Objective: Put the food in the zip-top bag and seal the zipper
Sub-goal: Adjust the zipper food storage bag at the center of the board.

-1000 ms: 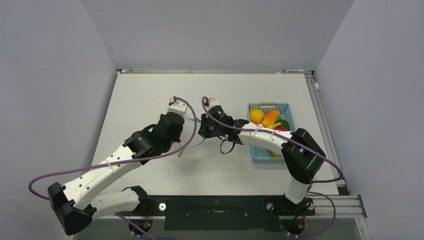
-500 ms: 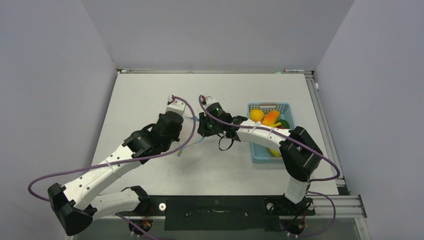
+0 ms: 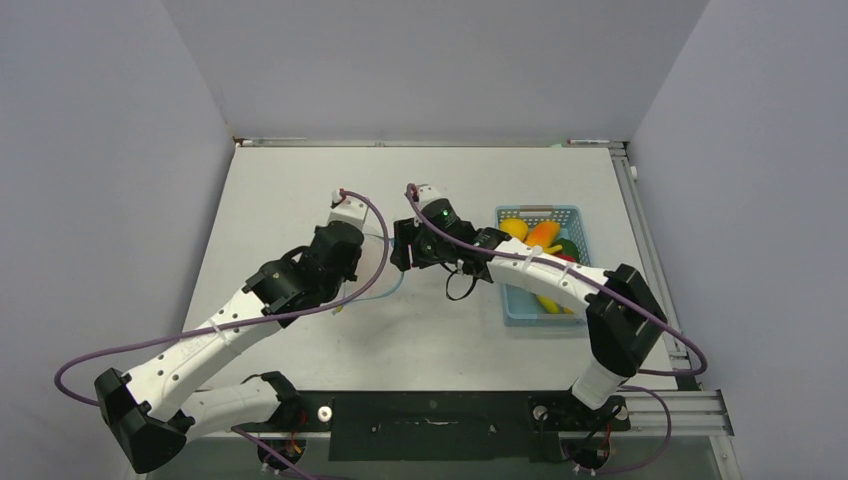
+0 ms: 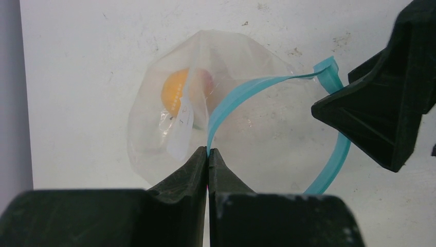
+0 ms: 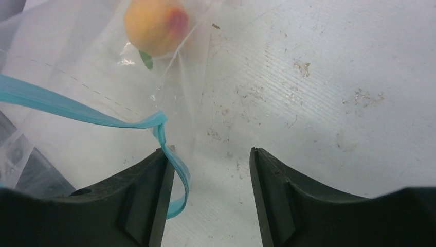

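The zip-top bag (image 4: 154, 134) is clear and crinkly and hangs over the white table, its mouth held open. My left gripper (image 4: 208, 152) is shut on the light blue zipper (image 4: 247, 90) at the near side of the mouth. One piece of food, an orange-yellow round fruit (image 4: 174, 92) with a red blush, lies inside the bag (image 5: 77, 62). My right gripper (image 5: 210, 159) is open at the mouth's other side. The zipper (image 5: 77, 109) curls against its left finger, ungripped. In the top view both grippers meet mid-table, left gripper (image 3: 365, 245) and right gripper (image 3: 405, 248).
A light blue mesh basket (image 3: 540, 210) stands right of the grippers and holds more food (image 3: 541, 235): orange, yellow, red and green pieces. The right forearm crosses over the basket. Grey walls close in the table on three sides.
My right gripper has opened and let go of the zipper strip, and its arm has shifted slightly. The left gripper keeps its grip and has barely moved.
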Available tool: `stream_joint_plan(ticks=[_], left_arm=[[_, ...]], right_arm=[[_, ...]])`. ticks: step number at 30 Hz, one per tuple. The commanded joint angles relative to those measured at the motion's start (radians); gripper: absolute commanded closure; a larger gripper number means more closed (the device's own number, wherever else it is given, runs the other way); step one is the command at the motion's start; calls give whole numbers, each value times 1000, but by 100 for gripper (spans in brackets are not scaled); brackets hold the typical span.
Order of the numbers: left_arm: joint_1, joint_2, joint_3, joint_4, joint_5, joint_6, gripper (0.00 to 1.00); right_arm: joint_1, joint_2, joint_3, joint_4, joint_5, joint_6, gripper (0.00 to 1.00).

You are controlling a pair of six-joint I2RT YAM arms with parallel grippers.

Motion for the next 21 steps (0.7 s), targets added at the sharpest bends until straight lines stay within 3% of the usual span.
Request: stream_joint_plan(ticks=[1,9,21], left_arm=[[4,-26,5,49,-15,-10,100],[6,-32,8,48,-12,-8,100],[6,-30,7,50,-5,-8,100]], right_arm=[[7,-116,40,-35,64,-29,42],[1,-241,57,-124,199,-69,24],[-27,-378,121,-264,486,-159,11]])
